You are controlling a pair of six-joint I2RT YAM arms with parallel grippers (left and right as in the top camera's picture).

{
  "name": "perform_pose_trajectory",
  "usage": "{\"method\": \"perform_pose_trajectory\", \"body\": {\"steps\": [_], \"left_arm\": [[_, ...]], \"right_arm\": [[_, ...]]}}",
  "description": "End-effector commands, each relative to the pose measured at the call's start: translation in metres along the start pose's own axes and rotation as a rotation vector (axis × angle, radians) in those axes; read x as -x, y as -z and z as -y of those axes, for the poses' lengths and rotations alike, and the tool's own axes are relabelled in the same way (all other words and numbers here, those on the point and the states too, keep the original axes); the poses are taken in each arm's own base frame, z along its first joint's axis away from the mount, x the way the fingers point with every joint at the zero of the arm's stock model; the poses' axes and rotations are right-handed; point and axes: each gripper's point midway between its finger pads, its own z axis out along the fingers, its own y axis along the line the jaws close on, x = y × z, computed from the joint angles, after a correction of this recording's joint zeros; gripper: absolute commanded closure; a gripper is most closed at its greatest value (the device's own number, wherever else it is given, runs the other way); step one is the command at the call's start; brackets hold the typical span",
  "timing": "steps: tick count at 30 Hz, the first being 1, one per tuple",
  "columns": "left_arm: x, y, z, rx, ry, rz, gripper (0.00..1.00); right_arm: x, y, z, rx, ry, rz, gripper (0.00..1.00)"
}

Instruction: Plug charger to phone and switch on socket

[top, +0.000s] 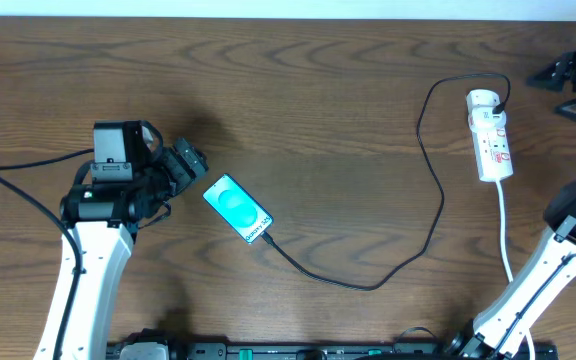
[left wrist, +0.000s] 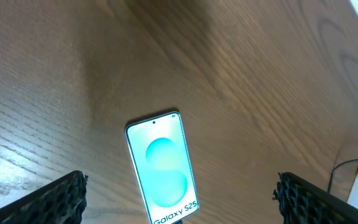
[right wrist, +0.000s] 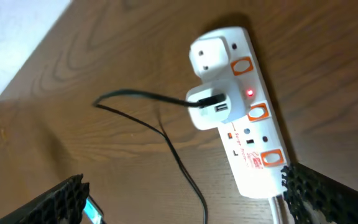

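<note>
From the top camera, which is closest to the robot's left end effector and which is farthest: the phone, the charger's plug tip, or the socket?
Starting from the left end effector:
1. Phone, just beside it, near the middle.
2. Charger's plug tip, at the phone's far end.
3. Socket, way over on the other side.

Phone (top: 237, 208) turquoise screen, black edge; socket (right wrist: 263, 140) white, orange-red switches; charger (top: 440, 200) black; table (top: 318, 100) brown wood-grain.
</note>
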Motion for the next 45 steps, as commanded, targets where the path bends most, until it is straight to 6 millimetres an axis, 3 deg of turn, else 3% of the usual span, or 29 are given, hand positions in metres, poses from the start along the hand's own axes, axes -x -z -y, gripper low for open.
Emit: {"method": "perform_pose_trajectory", "body": {"steps": [1,6,11,19,26,29,40,45], "left_arm": [[0.009,0.016,0.010,-0.040,-0.019,0.062,0.02],[0.021,0.042,0.028,-0.100,-0.041,0.138,0.03],[0.033,0.065,0.043,-0.147,-0.057,0.199,0.03],[0.050,0.095,0.055,-0.151,0.033,0.263,0.03],[0.062,0.128,0.049,-0.069,0.053,0.335,0.03],[0.064,0.136,0.050,-0.062,0.054,0.351,0.02],[0.065,0.139,0.051,-0.068,0.053,0.357,0.03],[0.065,0.139,0.051,-0.067,0.053,0.356,0.02]], "right_arm": [[0.000,0.065,-0.042,-0.047,0.108,0.147,0.01],[-0.013,0.113,-0.079,-0.093,0.195,0.252,0.01],[-0.032,0.146,-0.120,-0.117,0.269,0.332,0.01],[-0.061,0.168,-0.165,-0.240,0.348,0.403,0.01],[-0.077,0.166,-0.194,-0.303,0.362,0.427,0.01],[-0.083,0.156,-0.208,-0.302,0.389,0.413,0.01],[-0.106,0.126,-0.250,-0.351,0.507,0.379,0.01],[-0.108,0.124,-0.253,-0.365,0.523,0.380,0.01]]}}
